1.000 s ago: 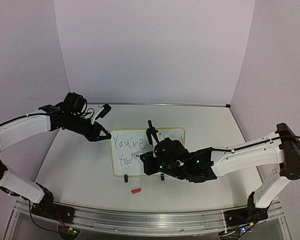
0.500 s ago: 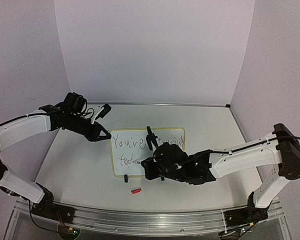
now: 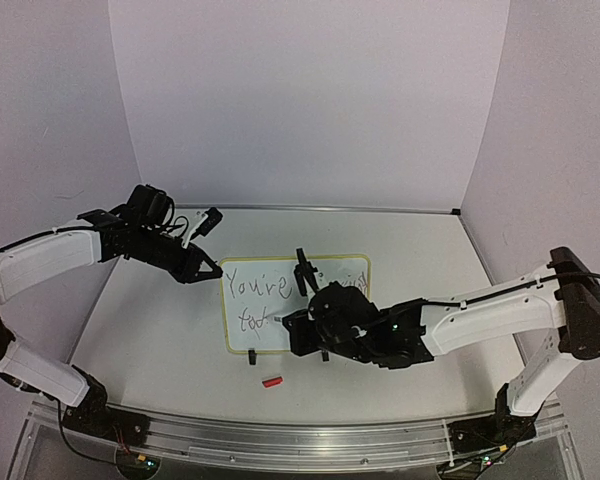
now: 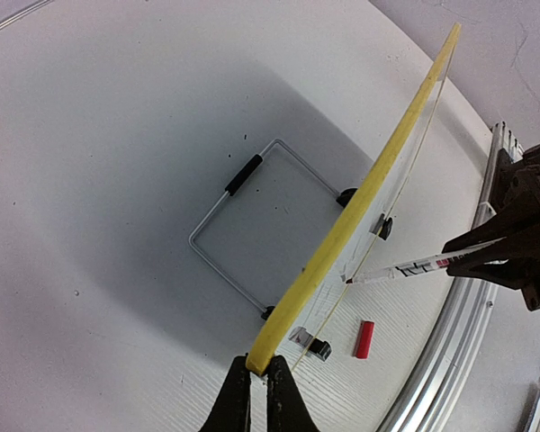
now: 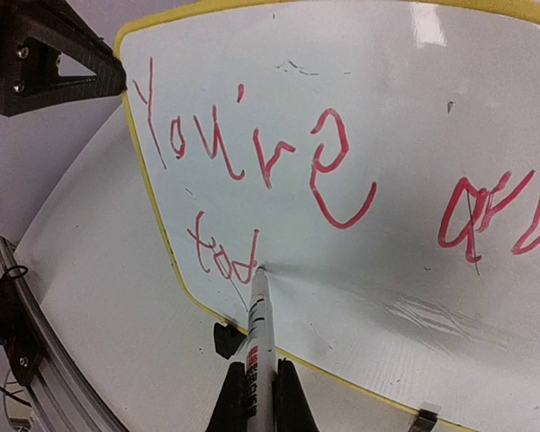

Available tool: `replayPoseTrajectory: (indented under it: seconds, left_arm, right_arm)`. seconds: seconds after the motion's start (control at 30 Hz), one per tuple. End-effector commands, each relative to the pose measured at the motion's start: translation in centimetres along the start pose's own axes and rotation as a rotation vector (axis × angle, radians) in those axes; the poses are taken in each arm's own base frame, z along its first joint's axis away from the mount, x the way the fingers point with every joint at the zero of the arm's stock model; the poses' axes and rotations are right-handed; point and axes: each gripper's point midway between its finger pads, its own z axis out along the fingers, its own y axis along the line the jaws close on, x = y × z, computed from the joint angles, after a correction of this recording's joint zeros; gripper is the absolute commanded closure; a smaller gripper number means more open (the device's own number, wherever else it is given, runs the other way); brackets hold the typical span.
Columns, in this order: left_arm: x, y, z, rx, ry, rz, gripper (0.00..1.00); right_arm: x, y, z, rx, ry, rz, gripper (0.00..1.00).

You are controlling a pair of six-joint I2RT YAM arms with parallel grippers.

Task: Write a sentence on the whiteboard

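Observation:
The whiteboard (image 3: 280,268) stands propped at the table's middle, its yellow frame (image 4: 360,198) seen edge-on in the left wrist view. My left gripper (image 4: 257,371) is shut on the board's upper left corner (image 3: 220,272). The sentence (image 5: 243,135) is in red: "You're" on top with more letters to its right, and "tod" (image 5: 218,252) below. My right gripper (image 5: 256,382) is shut on a white marker (image 5: 259,324). The marker's tip touches the board just right of the "d" (image 3: 278,321).
A small red cap (image 3: 271,382) lies on the table in front of the board, also the red cap (image 4: 365,339) in the left wrist view. Black clip feet (image 4: 319,347) and a wire stand (image 4: 243,225) hold the board. A metal rail (image 3: 280,440) runs along the near edge.
My right gripper moved down and left along the lower line with the marker, then slightly back up; that line grew from two letters to "tod". The left arm stayed still.

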Motion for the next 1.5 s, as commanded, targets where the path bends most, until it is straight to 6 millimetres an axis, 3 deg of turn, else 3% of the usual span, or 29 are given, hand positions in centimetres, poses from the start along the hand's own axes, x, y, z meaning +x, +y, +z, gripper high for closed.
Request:
replayPoseTrajectory:
  seconds: [0.0,0.37,0.97,1.47]
  left_arm:
    - [2.2,-0.2,1.0,0.006,0.097,-0.018,1.0]
    - [2.2,-0.2,1.0,0.006,0.094,-0.019,1.0]
    - [2.2,-0.3,1.0,0.009,0.094,-0.018,1.0]
    - [2.1,-0.4,0.8,0.006,0.089,-0.014,1.0]
  right_arm:
    - [-3.2,1.0,-1.2,-0.03,-0.093,0.026,1.0]
    - [-2.2,0.1,-0.3,-0.006,-0.067,0.027,1.0]
    - [2.4,-1.1,0.8,0.011,0.073,0.035,1.0]
    - [1.3,-2.3,-0.2,0.07,0.035,0.028,1.0]
